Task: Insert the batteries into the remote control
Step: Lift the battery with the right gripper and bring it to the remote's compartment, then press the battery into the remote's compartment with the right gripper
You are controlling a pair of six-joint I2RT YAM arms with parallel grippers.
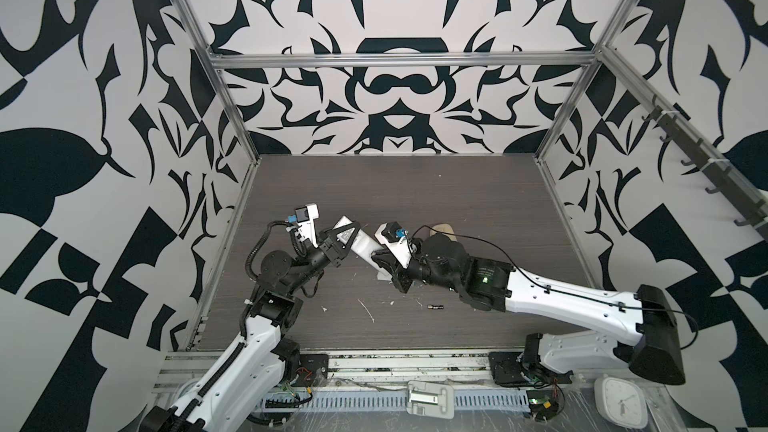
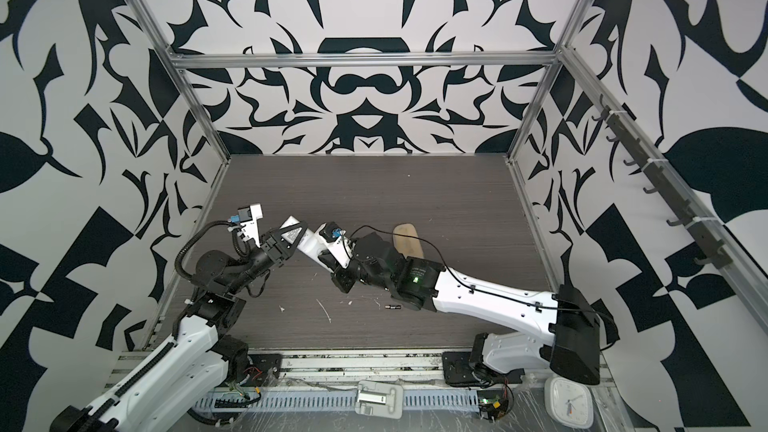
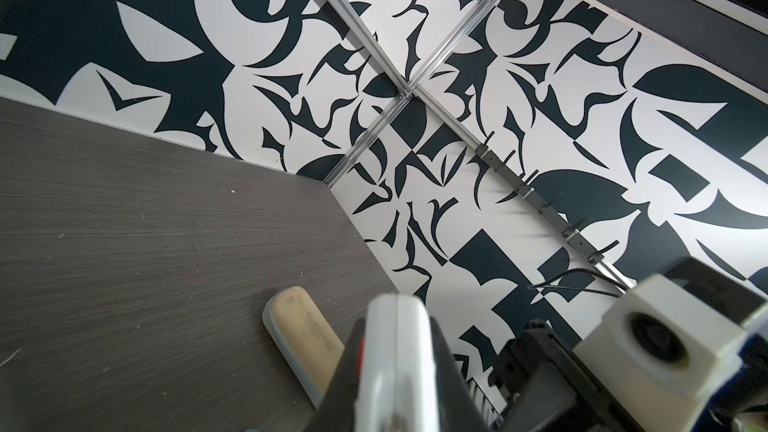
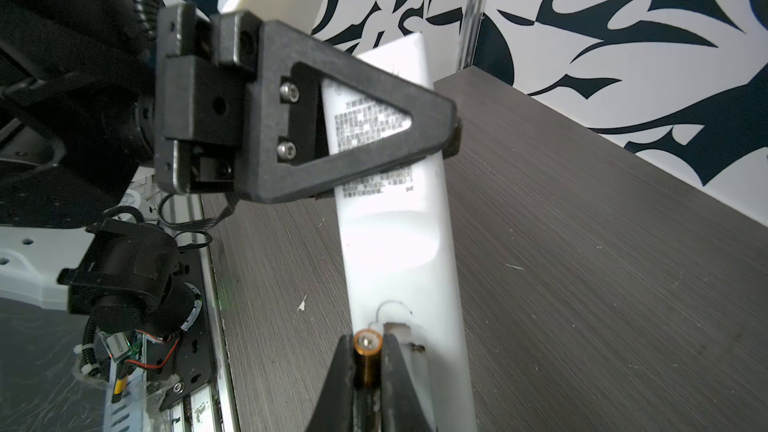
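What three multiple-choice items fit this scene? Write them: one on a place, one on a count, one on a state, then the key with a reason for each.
1. Where does the loose battery lie?
A. On the table, toward its front edge
B. On a wall hook
C. In a cup

2. How many batteries can be seen?
A. One
B. Two
C. Four

3. The remote control is:
A. Lying flat on the table
B. Held off the table by the left gripper
C. Broken in two

Key:
1 A: both top views show it on the bare wood.
2 B: besides the loose battery, a second battery is pinched in the right gripper at the remote control's end.
3 B: the left gripper clamps it across its width, tilted above the table.
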